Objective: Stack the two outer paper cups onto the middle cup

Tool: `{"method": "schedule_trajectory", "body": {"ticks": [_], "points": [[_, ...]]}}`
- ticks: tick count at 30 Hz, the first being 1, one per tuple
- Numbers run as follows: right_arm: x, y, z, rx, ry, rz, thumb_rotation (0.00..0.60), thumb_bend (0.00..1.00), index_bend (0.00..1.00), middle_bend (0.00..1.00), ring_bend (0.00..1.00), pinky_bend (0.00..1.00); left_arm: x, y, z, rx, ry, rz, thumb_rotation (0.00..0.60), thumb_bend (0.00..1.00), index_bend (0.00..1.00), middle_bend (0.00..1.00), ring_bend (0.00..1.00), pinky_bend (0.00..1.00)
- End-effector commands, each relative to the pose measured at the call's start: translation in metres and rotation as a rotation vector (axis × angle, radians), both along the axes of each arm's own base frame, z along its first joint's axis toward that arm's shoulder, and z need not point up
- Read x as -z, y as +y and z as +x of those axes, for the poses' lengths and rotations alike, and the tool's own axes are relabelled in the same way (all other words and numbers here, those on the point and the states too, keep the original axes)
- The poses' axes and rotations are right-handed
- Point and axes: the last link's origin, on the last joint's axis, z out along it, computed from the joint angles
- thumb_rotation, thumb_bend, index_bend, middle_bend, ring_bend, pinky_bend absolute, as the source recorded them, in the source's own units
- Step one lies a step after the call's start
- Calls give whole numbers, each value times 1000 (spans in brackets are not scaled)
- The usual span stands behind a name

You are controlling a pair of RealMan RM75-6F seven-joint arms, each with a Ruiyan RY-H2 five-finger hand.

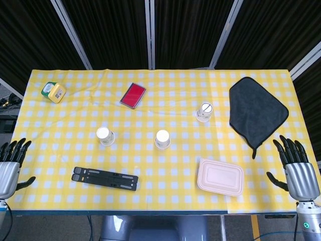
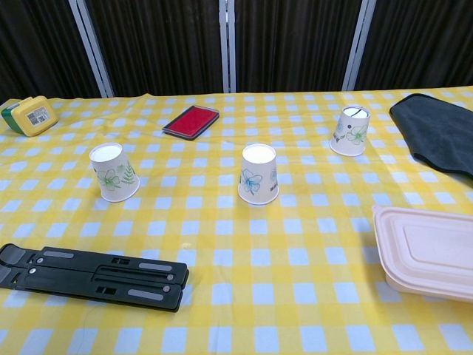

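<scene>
Three white paper cups with a green leaf print stand upside down on the yellow checked cloth. The middle cup [image 1: 162, 139] [image 2: 259, 174] sits near the table's centre. The left cup [image 1: 105, 135] [image 2: 113, 172] is to its left, the right cup [image 1: 203, 112] [image 2: 349, 131] farther back on the right. My left hand [image 1: 9, 166] hangs off the table's near left corner, fingers spread, holding nothing. My right hand [image 1: 296, 167] is at the near right edge, also spread and empty. Neither hand shows in the chest view.
A black folded stand [image 1: 105, 178] [image 2: 90, 276] lies near the front left. A pink lidded box [image 1: 220, 176] [image 2: 427, 251] sits front right. A dark cloth [image 1: 257, 111] [image 2: 434, 129] lies back right, a red flat case [image 1: 133, 95] [image 2: 191, 121] and a yellow-green tin [image 1: 53, 92] [image 2: 28, 116] at the back.
</scene>
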Motion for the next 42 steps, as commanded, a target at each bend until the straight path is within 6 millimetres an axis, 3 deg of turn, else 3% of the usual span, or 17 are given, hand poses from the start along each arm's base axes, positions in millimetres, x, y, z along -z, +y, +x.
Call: {"method": "schedule_trajectory", "body": {"ticks": [1,5,9,12,16,20,29,42], "points": [[-3,-13,4,-5,-19,-12,600,92,149,2,0,77,-1,2,0,-2,-3,10,600,113,0,0,0,0],[-4,-38,20,-32,-16,0,600,93,267,60,0,124,1,7,0,6,-9,25,600,113,0,0,0,0],[0,-94,59,-80,30,42,600,106,335,107,0,148,2,14,-3,14,-12,45,600,113,0,0,0,0],[8,-127,80,-71,47,85,600,111,341,102,0,148,1,16,-5,17,-18,58,600,113,0,0,0,0],[32,-183,110,-18,68,206,600,121,305,61,0,140,-1,18,-7,21,-23,68,600,113,0,0,0,0],[53,-214,123,32,88,267,600,151,299,53,0,134,-2,21,-9,15,-29,66,600,112,0,0,0,0],[88,-256,140,85,108,313,600,176,287,53,0,134,-6,27,-14,-3,-41,90,600,112,0,0,0,0],[114,-274,135,135,177,384,600,178,213,18,0,122,-7,32,-17,-10,-63,94,600,98,0,0,0,0]]}}
